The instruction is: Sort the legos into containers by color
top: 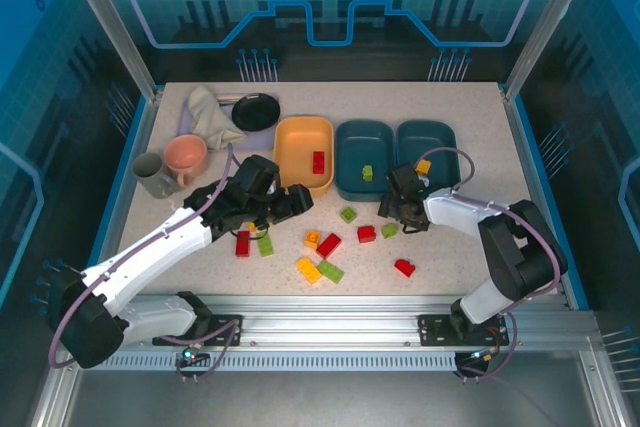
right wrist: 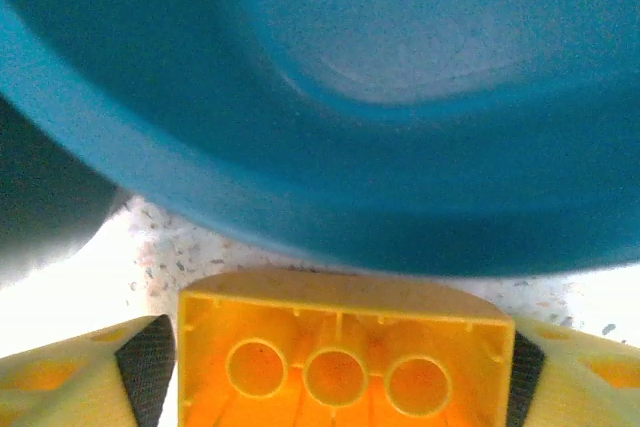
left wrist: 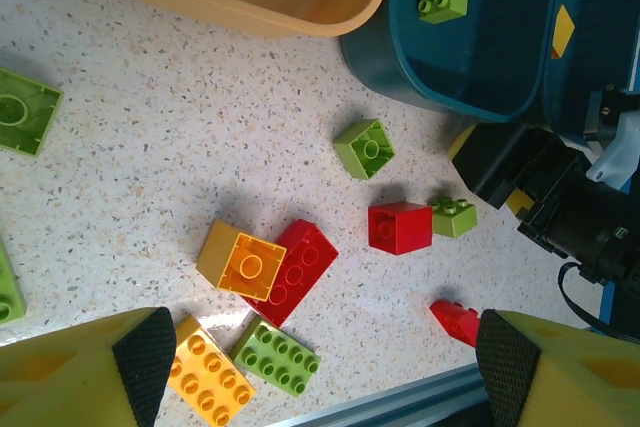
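Note:
My right gripper [right wrist: 335,375] is closing on a yellow lego [right wrist: 340,347], hollow underside toward the camera, low against the outer wall of a dark teal container [right wrist: 350,147]. From above, that gripper [top: 402,209] sits just in front of the two teal containers [top: 365,147] [top: 430,142]. My left gripper [left wrist: 322,367] stands open above loose legos: an orange one [left wrist: 240,260], a red one [left wrist: 300,267] and a green one [left wrist: 278,355]. A red lego [top: 318,161] lies in the light orange container [top: 304,121]. A green lego [top: 367,173] lies in the middle container and a yellow one [top: 424,166] in the right one.
A black dish [top: 256,111], a crumpled cloth [top: 212,115], a pink cup [top: 186,155] and a grey cup [top: 153,175] stand at the back left. More legos are scattered between the arms, with a red one [top: 405,267] near the metal front rail [top: 330,312].

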{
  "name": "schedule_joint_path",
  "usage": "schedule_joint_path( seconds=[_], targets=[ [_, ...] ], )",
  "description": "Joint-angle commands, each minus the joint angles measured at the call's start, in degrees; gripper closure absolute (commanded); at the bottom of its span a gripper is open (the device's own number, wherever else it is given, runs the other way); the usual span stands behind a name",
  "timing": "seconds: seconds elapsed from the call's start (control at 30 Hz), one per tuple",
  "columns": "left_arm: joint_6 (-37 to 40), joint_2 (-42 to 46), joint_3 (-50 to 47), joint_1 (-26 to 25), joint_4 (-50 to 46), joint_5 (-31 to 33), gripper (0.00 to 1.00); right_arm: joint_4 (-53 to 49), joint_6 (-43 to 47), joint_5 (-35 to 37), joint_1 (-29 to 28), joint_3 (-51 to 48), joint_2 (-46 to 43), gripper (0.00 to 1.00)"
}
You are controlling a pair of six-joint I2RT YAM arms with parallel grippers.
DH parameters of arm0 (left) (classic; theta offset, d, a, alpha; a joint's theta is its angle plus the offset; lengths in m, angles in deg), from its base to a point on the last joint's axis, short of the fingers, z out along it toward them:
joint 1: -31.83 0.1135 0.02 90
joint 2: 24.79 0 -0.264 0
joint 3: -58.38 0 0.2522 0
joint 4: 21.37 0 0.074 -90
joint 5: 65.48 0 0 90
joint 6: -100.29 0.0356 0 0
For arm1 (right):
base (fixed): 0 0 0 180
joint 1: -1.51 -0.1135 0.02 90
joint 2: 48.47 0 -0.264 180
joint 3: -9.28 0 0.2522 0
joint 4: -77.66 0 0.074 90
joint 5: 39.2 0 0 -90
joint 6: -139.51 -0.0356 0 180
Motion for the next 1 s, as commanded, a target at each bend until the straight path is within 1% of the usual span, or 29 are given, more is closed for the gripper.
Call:
schedule_joint_path(
  seconds=[0.0, 0.17, 0.3, 0.4, 0.53, 0.6, 0.67, 0.77, 0.9, 0.97],
  targets=[
    [-0.63, 1.27, -0.48, 0.35, -0.78, 1.09, 0.18, 1.43, 1.19, 0.82, -0.61, 1.61, 1.69, 0.27],
    [-0.65, 1.29, -0.76, 0.27, -0.73, 1.08, 0.18, 0.98, 2.14, 0.28, -0.26, 2.11, 2.45, 0.39],
    [-0.84, 1.82, -0.93, 0.20, -1.38, 1.17, 0.18, -1.55, 1.72, 0.28, -0.65, 1.94, 0.04, 0.45],
    [-1.01, 2.35, -0.93, -0.01, -1.72, 1.03, 0.18, -6.15, 0.72, 0.32, -1.28, 1.74, -3.98, 0.48],
    [-0.79, 2.26, 0.23, -1.41, -1.68, 0.79, 0.19, -14.26, -0.52, 0.52, -3.14, 1.59, -12.47, 0.49],
    [-0.49, 1.57, 1.34, -2.07, -1.34, 0.68, 0.19, -18.45, 0.04, 1.34, -3.16, 2.76, -16.71, 0.50],
    [-0.31, 0.47, 2.81, -2.61, -1.04, 0.48, 0.19, -21.07, 2.86, 2.11, -1.61, 5.33, -19.41, 0.49],
    [0.41, -1.91, 5.37, -3.01, -0.29, 0.24, 0.19, -21.76, 9.58, -0.21, 4.31, 10.33, -18.47, 0.49],
    [1.77, -5.95, 9.05, -3.08, 0.15, -0.33, 0.19, -22.32, 18.08, -8.03, 12.99, 17.29, -9.17, 0.50],
    [2.24, -7.56, 10.74, -3.00, 0.49, -0.79, 0.19, -23.65, 21.00, -11.28, 15.76, 20.71, -3.52, 0.50]
  ],
)
